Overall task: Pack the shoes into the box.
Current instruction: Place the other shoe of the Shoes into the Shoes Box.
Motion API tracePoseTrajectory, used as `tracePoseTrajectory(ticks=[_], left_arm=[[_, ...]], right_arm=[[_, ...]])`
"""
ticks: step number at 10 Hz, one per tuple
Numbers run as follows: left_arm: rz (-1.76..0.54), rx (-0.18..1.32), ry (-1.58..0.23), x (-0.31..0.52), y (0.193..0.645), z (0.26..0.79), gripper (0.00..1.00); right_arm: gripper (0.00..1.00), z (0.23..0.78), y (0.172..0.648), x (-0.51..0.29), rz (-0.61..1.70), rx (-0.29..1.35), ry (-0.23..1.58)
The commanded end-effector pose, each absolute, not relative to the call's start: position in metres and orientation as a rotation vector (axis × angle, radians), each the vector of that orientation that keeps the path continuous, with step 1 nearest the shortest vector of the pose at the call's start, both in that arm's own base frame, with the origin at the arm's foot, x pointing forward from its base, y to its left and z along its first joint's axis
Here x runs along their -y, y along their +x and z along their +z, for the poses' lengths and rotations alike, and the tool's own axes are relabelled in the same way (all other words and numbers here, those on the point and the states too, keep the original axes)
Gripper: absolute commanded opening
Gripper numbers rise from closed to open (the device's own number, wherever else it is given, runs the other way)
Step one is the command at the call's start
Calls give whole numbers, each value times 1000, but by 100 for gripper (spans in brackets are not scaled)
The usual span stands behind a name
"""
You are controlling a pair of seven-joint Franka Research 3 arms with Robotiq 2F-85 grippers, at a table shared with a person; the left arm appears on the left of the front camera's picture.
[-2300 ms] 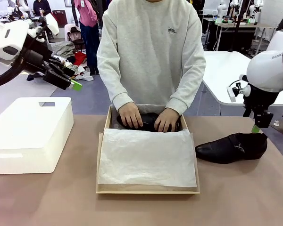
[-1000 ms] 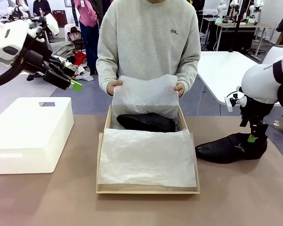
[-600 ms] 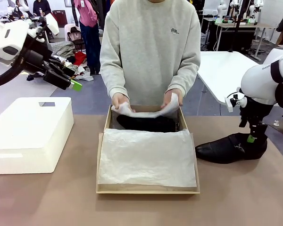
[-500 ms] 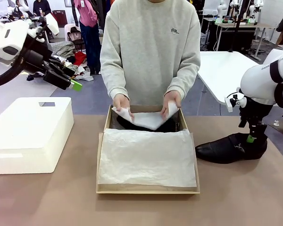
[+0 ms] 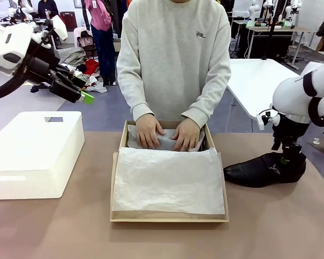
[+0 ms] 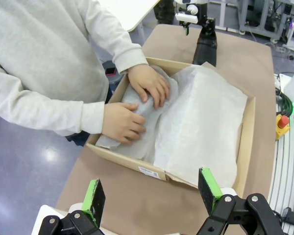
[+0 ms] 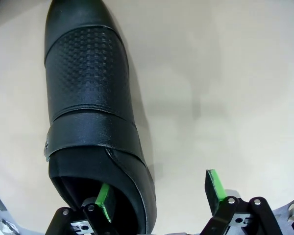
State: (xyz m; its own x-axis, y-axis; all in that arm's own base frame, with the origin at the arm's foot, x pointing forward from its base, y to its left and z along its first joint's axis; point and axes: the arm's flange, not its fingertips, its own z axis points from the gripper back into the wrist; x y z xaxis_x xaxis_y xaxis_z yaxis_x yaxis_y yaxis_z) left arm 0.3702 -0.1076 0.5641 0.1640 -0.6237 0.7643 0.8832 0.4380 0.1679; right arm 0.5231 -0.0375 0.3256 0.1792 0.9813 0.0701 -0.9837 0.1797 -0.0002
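Left gripper (image 5: pixel 85 97): hangs high over the left of the bench (image 5: pixel 54 226), above the far edge of the white foam block (image 5: pixel 35 151), well apart from the box (image 5: pixel 114 189).
Left gripper, state: the left wrist view shows both green pads (image 6: pixel 94 200) spread wide with nothing between them, which the front view does not make plain.
Right gripper (image 5: pixel 285 159): down at the heel end of the shoe (image 5: pixel 262 170). From the front I cannot tell how its fingers sit.
Right gripper, state: the right wrist view shows one pad (image 7: pixel 104 196) inside the shoe's opening. The other pad is outside, with bare bench between it and the leather. The jaws stand apart, astride the shoe's side wall, and are not clamped on it.
Shoe: lies on its sole on the bench, outside the box, with its toe just beside the box's right wall. The right wrist view shows a textured panel and a strap across its upper.
Box: sits mid-bench, and a flat sheet of tissue paper (image 5: pixel 167 181) covers its near part.
Person: stands at the far side. One hand (image 5: pixel 149 131) and the other hand (image 5: pixel 186 135) press crumpled tissue into the box's far end. The left wrist view shows them from above, side by side.
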Motion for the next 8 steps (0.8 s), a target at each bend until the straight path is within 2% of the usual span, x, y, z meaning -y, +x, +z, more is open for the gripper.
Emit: tracePoseTrajectory(ticks=[1,8], left_arm=[[-1122,898,-372,106,372,563,100],[-1122,898,-372,106,372,563,100]], right_arm=[[76,328,530,38,1386,59,79],[5,325,534,40,1414,51,164]])
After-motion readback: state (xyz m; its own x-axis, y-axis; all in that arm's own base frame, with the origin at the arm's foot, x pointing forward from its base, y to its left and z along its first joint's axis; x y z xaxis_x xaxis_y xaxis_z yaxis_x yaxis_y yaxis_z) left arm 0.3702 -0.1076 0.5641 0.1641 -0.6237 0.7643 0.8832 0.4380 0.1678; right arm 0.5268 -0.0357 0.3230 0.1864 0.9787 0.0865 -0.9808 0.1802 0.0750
